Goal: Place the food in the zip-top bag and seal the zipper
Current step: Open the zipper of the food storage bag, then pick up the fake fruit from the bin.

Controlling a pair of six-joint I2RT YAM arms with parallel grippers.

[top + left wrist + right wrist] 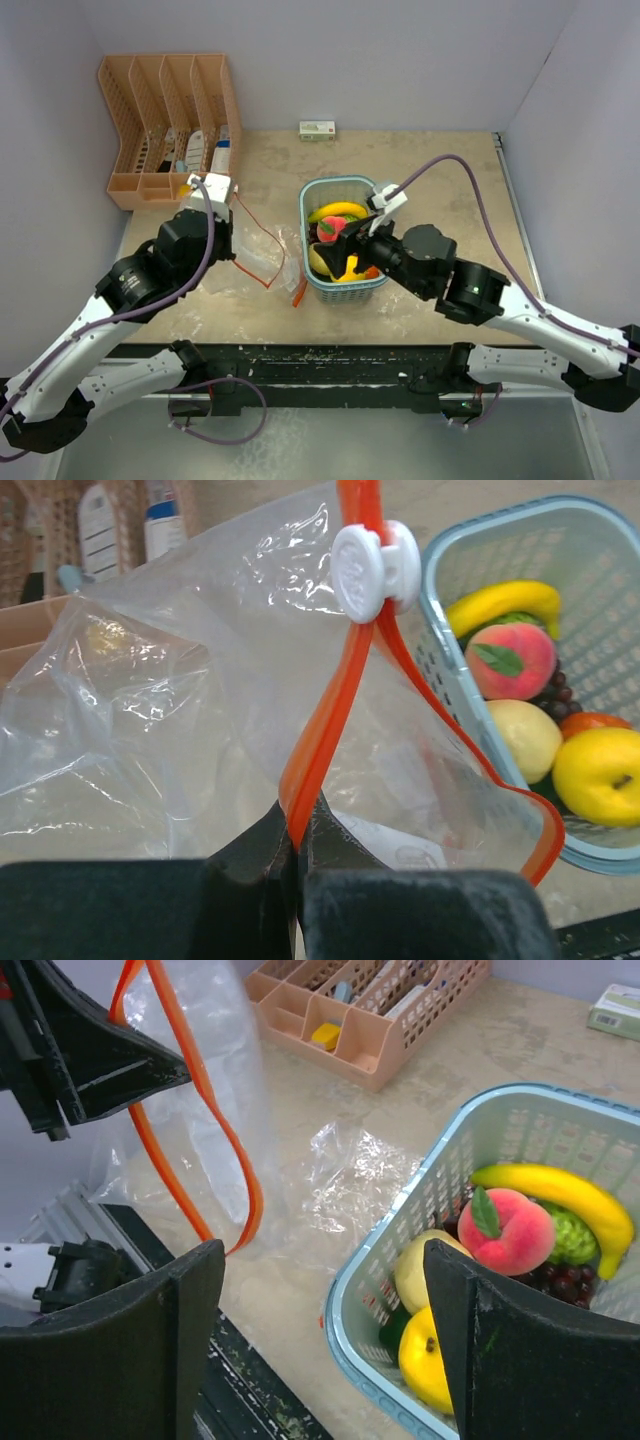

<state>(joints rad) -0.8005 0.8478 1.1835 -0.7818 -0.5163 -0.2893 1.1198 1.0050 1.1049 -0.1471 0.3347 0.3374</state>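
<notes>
Left hand [297, 852] is pressed together on the zipper [322, 735], pinching the orange strip. It holds the zip-top bag [170, 710] up off the worktop [450, 190], with the mouth sagging open in a loop toward the basket [430, 1195]. The strip's long axis runs straight away from the pinch, white slider [372, 568] at the far end. Right hand [322, 1345] is spread and empty, hovering over the basket's near-left corner. Food [428, 1360] is all in the basket, none in the bag; peach [508, 1232] on top. Right arm is nearer: fruit lies just ahead-right of its fingers, bag mouth to its left. Likely next: grab one fruit, carry it left.
</notes>
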